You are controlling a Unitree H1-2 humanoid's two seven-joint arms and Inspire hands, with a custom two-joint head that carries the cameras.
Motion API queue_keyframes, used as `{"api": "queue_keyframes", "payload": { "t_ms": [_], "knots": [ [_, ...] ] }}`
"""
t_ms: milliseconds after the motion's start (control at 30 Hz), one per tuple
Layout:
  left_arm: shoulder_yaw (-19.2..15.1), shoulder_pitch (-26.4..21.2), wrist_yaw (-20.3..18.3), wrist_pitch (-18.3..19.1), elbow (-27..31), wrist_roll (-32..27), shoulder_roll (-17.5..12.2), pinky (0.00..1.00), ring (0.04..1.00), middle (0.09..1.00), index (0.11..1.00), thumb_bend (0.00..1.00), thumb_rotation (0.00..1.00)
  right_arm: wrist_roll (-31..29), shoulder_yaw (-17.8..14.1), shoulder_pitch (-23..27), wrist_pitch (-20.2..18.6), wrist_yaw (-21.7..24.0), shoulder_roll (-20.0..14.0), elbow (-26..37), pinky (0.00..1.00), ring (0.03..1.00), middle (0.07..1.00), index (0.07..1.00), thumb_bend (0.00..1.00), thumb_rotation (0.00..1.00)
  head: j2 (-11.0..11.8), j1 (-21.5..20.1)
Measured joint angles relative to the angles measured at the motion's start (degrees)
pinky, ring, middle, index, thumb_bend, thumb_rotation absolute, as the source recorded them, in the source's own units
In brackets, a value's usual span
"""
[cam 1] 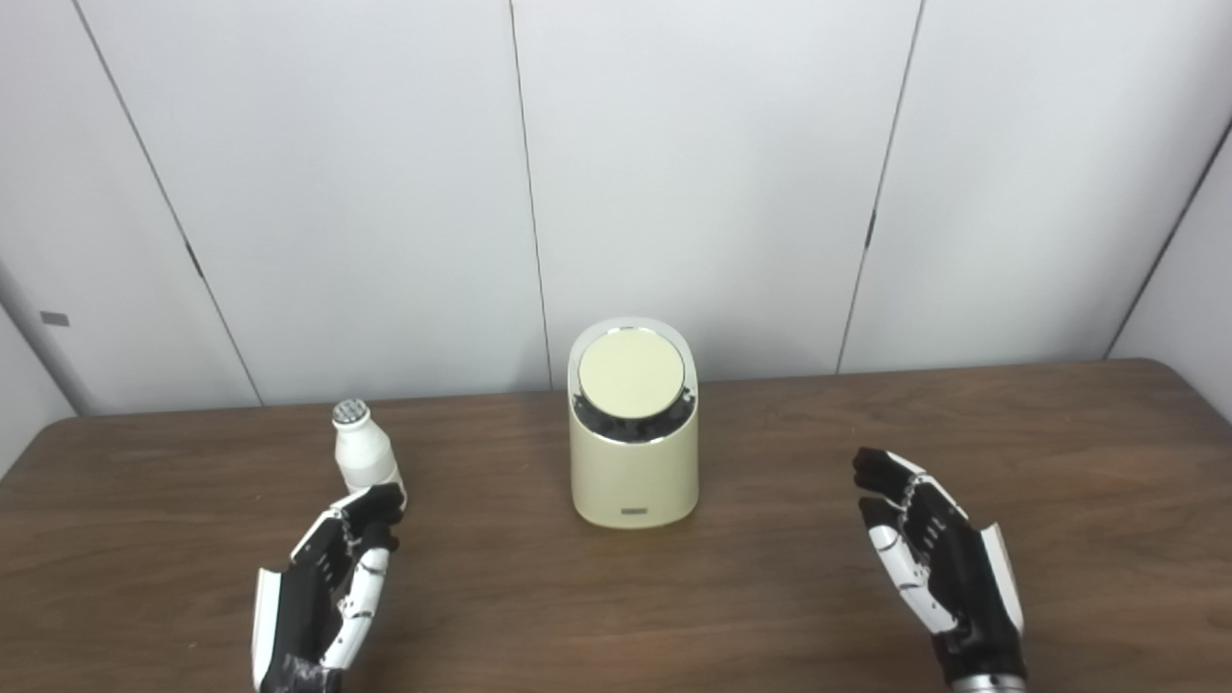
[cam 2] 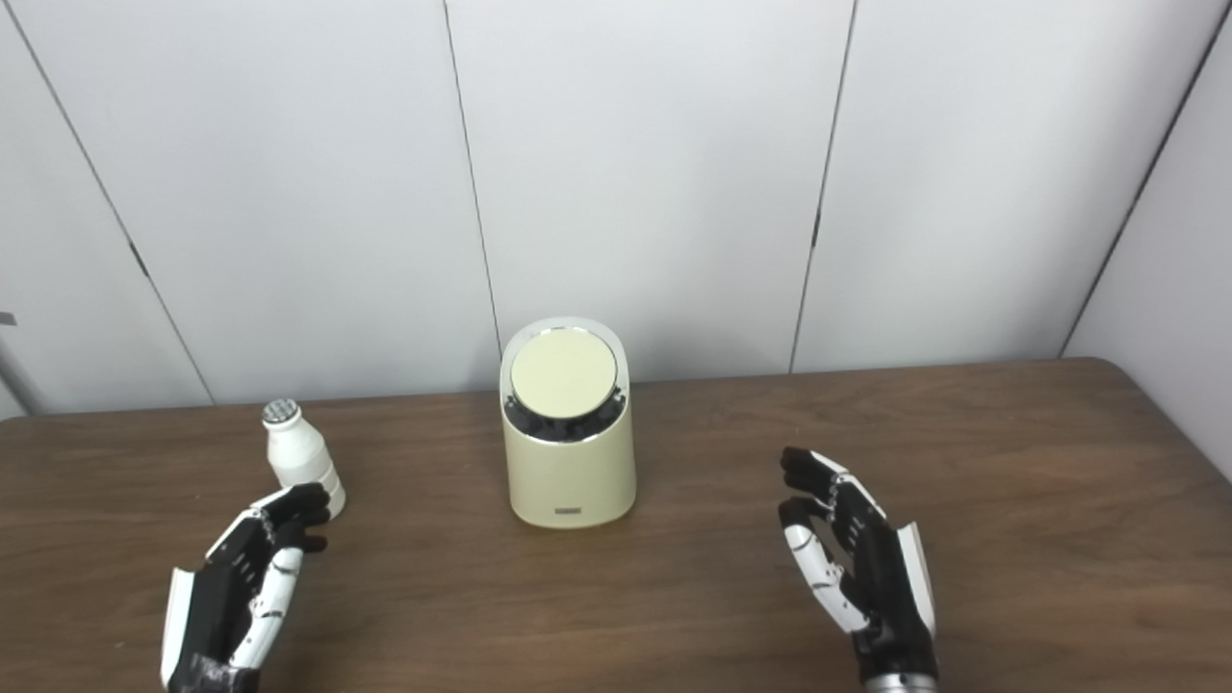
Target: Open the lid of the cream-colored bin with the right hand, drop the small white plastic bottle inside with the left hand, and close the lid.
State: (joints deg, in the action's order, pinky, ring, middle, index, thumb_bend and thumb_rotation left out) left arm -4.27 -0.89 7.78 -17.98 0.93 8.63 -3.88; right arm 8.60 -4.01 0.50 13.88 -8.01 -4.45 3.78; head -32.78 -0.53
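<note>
A cream-colored bin stands upright near the middle of the brown wooden desk, toward its far edge, with its round lid shut and tilted to face forward. To the bin's left, well apart from it, the small white plastic bottle stands upright with a ribbed silver cap on top.

The left hand reaches in from the near edge, fingers apart and holding nothing. Its fingertips are held well above the desk; they do not touch the bottle and only overlap its lower part in view.

The right hand hangs over the desk to the bin's right, well clear of it, palm turned inward, fingers spread and slightly curled, empty. A pale panelled wall rises behind the desk.
</note>
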Motion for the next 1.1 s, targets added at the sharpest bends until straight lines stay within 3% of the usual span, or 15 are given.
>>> {"api": "queue_keyframes", "payload": {
  "t_ms": [300, 533, 667, 767, 867, 1100],
  "knots": [
    [0.2, 0.1, 0.0, 0.4, 0.2, 0.7, 0.4, 0.63, 0.717, 0.741, 0.729, 0.42, 0.69, 0.2, -0.3, -0.1, -0.1, 0.0, -0.3, 0.0, 0.71, 0.772, 0.782, 0.76, 0.25, 0.66, 0.0, 0.5],
    [0.3, 0.1, 0.0, 1.2, 0.3, 0.7, 0.5, 0.62, 0.72, 0.742, 0.726, 0.41, 0.69, 0.7, -0.4, 0.0, -2.8, 0.7, -0.9, 0.9, 0.75, 0.831, 0.834, 0.814, 0.39, 0.64, 0.2, 0.0],
    [0.2, 0.1, 0.0, 1.2, 0.3, 0.7, 0.5, 0.62, 0.716, 0.74, 0.726, 0.4, 0.69, -0.6, -0.4, 2.0, -5.4, 2.3, -1.7, 2.5, 0.84, 0.884, 0.884, 0.868, 0.48, 0.77, 0.3, -0.4],
    [0.2, 0.1, 0.1, 1.2, 0.3, 0.8, 0.5, 0.62, 0.716, 0.737, 0.724, 0.41, 0.7, -1.4, -0.4, 5.0, -7.4, 3.9, -3.7, 3.1, 0.87, 0.912, 0.912, 0.898, 0.49, 0.84, 0.5, -0.4],
    [0.2, 0.1, 0.1, 1.2, 0.3, 0.8, 0.5, 0.62, 0.722, 0.742, 0.728, 0.41, 0.7, -0.3, -0.2, 7.6, -10.5, 4.8, -5.0, 5.4, 0.86, 0.91, 0.913, 0.9, 0.52, 0.9, 0.9, -0.4],
    [0.3, -0.1, 0.4, 1.2, 0.2, 1.6, 0.9, 0.64, 0.721, 0.743, 0.73, 0.42, 0.7, 7.2, 2.2, 13.5, -25.1, 6.1, -5.4, 10.7, 0.9, 0.937, 0.941, 0.922, 0.77, 0.9, 1.4, -0.3]
  ]
}}
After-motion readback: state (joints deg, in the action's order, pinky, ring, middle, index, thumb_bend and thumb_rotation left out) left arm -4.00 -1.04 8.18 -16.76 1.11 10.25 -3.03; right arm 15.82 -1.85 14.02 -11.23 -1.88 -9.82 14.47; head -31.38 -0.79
